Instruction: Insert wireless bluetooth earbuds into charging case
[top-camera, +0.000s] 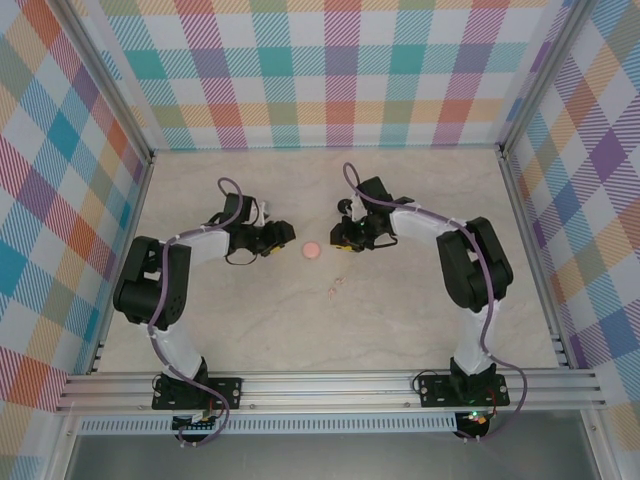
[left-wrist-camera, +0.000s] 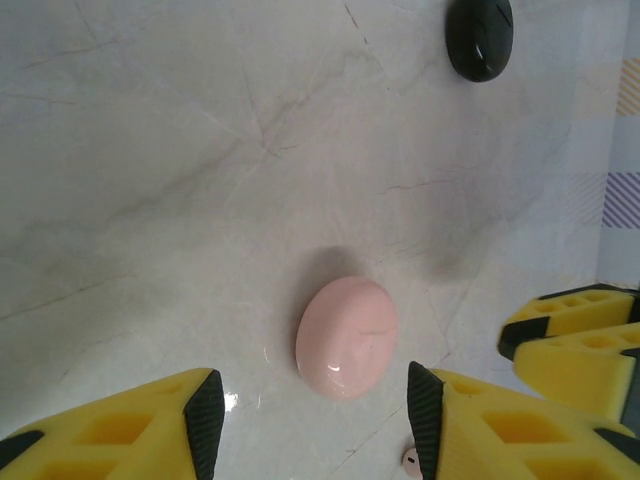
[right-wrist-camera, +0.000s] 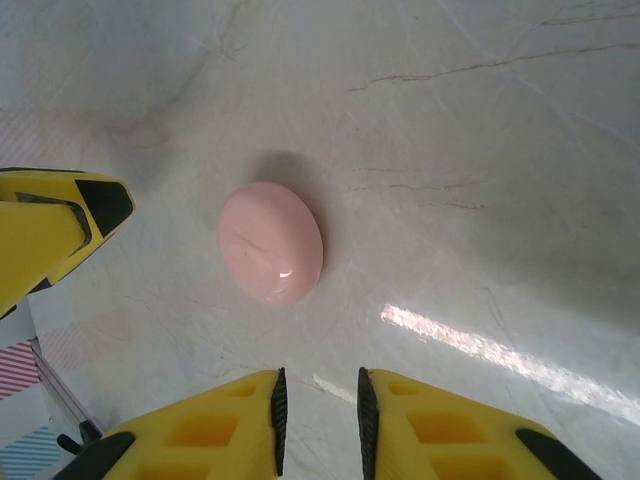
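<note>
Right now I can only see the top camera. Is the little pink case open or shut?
Observer: Shut. The left wrist camera shows the charging case as one smooth pebble lying flat, with no opening showing.
Operator: Is a gripper touching it?
Observer: No. In the right wrist camera, bare table lies between the case and the right gripper, whose fingers are nearly together.
Operator: And the left one?
Observer: The left gripper stands much wider and empty, with the case in front of its gap, not gripped.
</note>
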